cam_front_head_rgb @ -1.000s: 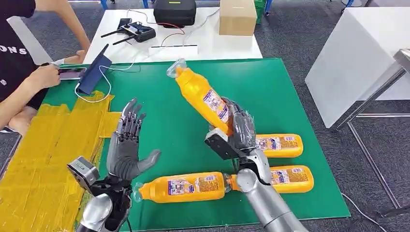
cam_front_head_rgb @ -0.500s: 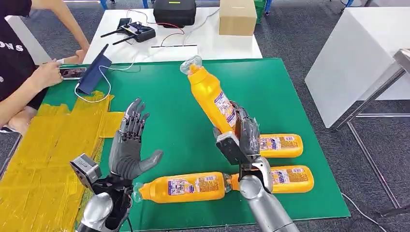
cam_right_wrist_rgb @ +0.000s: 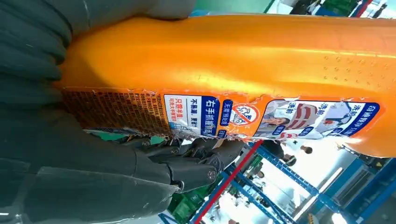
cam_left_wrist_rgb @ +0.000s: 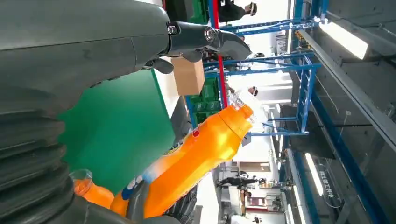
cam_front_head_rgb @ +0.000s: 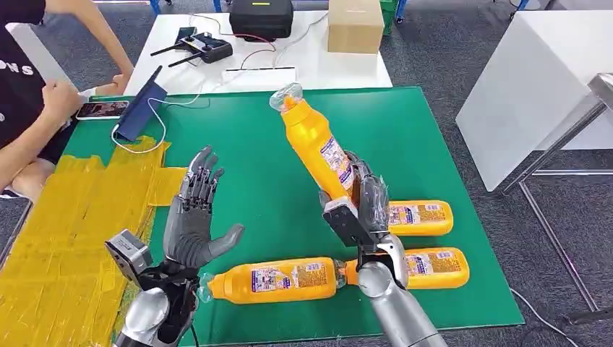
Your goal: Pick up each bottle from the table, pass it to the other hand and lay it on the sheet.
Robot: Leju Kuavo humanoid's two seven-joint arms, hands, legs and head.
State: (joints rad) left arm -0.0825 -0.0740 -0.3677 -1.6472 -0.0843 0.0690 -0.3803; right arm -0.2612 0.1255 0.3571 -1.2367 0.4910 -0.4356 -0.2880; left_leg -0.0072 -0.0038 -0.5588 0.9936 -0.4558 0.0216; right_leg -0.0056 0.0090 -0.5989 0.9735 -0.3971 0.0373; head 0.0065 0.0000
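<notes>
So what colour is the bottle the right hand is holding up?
Orange, with a blue-and-white label: bottle in the right hand, clearest from the right wrist.

Orange bottle [cam_front_head_rgb: 316,147] held tilted; three bottles [cam_front_head_rgb: 275,280] lying on green sheet [cam_front_head_rgb: 238,159].

Over the last second the right hand [cam_front_head_rgb: 359,204] has carried the held bottle [cam_front_head_rgb: 315,143] away from the left hand [cam_front_head_rgb: 194,220], its clear cap moving right and the bottle coming nearer upright. The left hand has shifted slightly right, palm open. At the far left, the person's hand [cam_front_head_rgb: 59,95] has lifted off the phone [cam_front_head_rgb: 103,109].
</notes>
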